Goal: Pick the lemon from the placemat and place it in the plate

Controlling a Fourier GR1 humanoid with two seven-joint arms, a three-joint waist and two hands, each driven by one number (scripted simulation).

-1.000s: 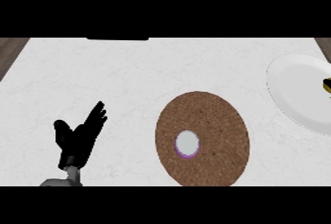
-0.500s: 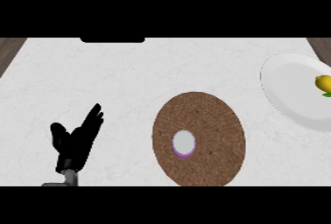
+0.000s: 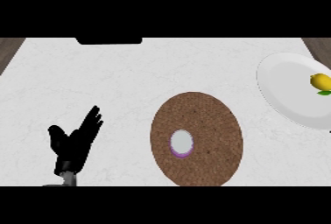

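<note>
lemon sits on the white plate at the right edge of the head view, toward the plate's right side, with a small green leaf showing just below it. the fruit is yellow and partly cut by the picture's edge. the plate lies on the pale marbled counter, up and to the right of the placemat, apart from it with a strip of bare counter between them.

placemat is round and brown with a woven look, lying flat near the middle of the view, a little to the right of centre. on its lower left part rests a small pale oval disc with a purple rim; what this disc is cannot be told. the lemon is not on the placemat.

left hand shows at the lower left, black, coming up from a short piece of grey forearm at the bottom edge. its fingers are straight and point up and slightly to the right, the thumb spread off to the left; it holds nothing and is at rest over the counter, well apart from the placemat. right hand does not appear in the view.

a dark flat shape lies at the counter's far edge, upper left of centre. brown wood-coloured corners show at the top left and top right beyond the counter.
</note>
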